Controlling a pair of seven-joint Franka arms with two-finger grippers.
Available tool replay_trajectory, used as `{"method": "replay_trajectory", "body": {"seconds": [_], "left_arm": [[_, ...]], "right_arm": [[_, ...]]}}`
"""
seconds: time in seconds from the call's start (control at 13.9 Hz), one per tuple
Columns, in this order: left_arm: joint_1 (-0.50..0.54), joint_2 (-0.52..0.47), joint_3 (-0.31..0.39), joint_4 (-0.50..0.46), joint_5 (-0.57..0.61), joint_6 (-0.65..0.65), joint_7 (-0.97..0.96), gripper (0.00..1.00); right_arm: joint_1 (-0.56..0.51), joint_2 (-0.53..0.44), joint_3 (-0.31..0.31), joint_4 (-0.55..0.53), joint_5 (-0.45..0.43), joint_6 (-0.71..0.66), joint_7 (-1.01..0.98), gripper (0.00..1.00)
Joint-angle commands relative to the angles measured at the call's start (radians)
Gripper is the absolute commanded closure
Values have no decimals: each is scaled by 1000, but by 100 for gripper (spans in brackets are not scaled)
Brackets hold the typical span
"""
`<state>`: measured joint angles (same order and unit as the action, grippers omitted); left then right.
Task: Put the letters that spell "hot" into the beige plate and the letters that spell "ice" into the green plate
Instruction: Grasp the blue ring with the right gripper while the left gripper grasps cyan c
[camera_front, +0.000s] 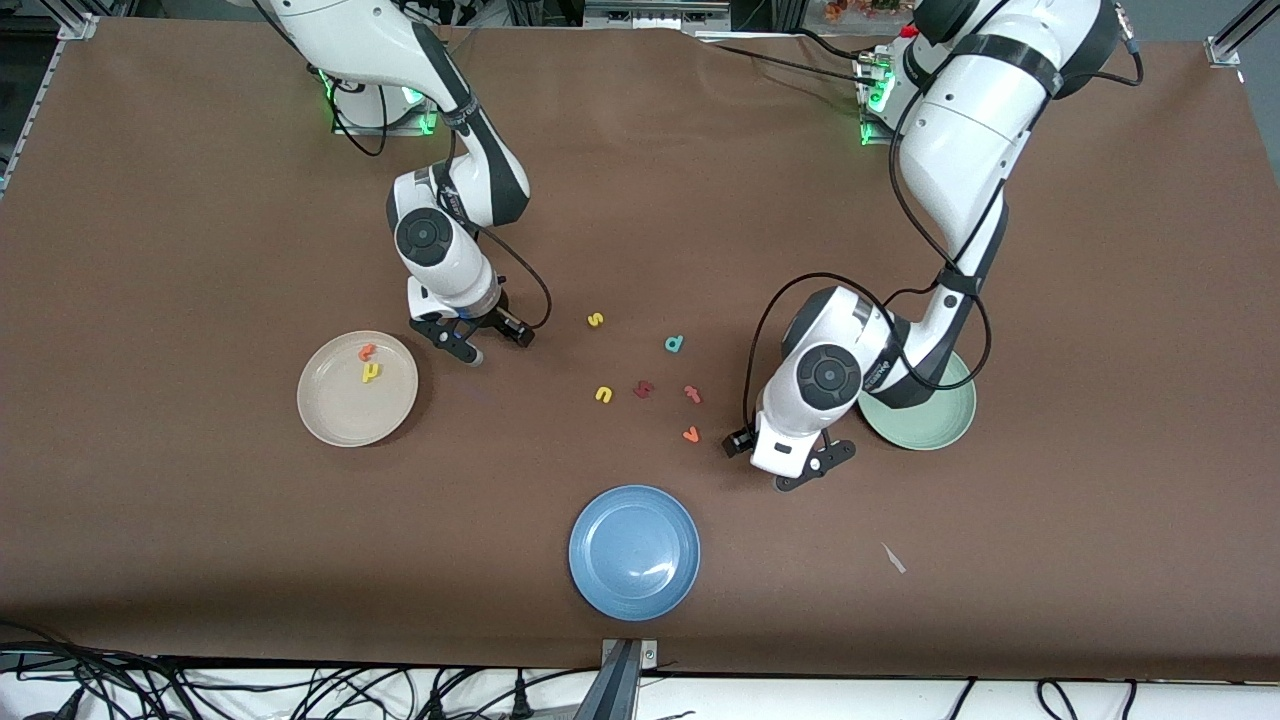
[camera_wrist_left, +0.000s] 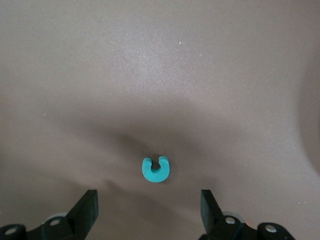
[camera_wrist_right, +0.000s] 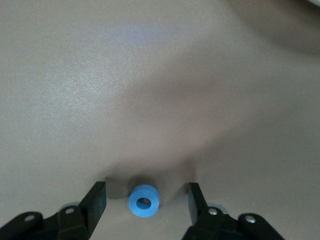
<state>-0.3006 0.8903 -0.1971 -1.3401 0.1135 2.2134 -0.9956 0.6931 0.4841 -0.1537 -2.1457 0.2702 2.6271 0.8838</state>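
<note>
Wrist views: blue o (camera_wrist_right: 144, 201) lies between the right gripper's (camera_wrist_right: 146, 200) spread, untouching fingers; teal c (camera_wrist_left: 156, 170) lies just ahead of the unclenched left gripper (camera_wrist_left: 150, 209).

You have the round cream-beige plate (camera_front: 320, 420) toward the right arm's end of the brown bench (camera_front: 200, 560), with the orange foam t (camera_front: 367, 351) and yellow foam h (camera_front: 371, 373) lying in it. Just beside it the right gripper (camera_front: 497, 345) stands spread around the blue foam ring o (camera_wrist_right: 144, 201), touching neither side. Toward the left arm's end you find the pale green plate (camera_front: 940, 430), and beside it the left gripper (camera_front: 815, 468) hangs spread over the teal foam c (camera_wrist_left: 156, 169). Between the plates lie the yellow foam s (camera_front: 595, 320), teal foam d (camera_front: 674, 344) and yellow foam u (camera_front: 603, 394). The round blue plate (camera_front: 600, 580) sits nearest the front camera.
</note>
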Motion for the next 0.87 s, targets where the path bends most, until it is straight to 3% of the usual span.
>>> {"method": "replay_trajectory", "body": {"seconds": [0.0, 0.22, 0.79], "left_arm": [[-9, 32, 27, 53, 12, -29, -6, 10], [-9, 58, 28, 93, 15, -29, -6, 19], [-22, 85, 33, 111, 18, -32, 2, 33]], "right_arm": [[11, -7, -3, -10, 18, 17, 4, 33], [11, -7, -3, -10, 18, 17, 12, 38], [11, -5, 9, -5, 18, 17, 35, 39]]}}
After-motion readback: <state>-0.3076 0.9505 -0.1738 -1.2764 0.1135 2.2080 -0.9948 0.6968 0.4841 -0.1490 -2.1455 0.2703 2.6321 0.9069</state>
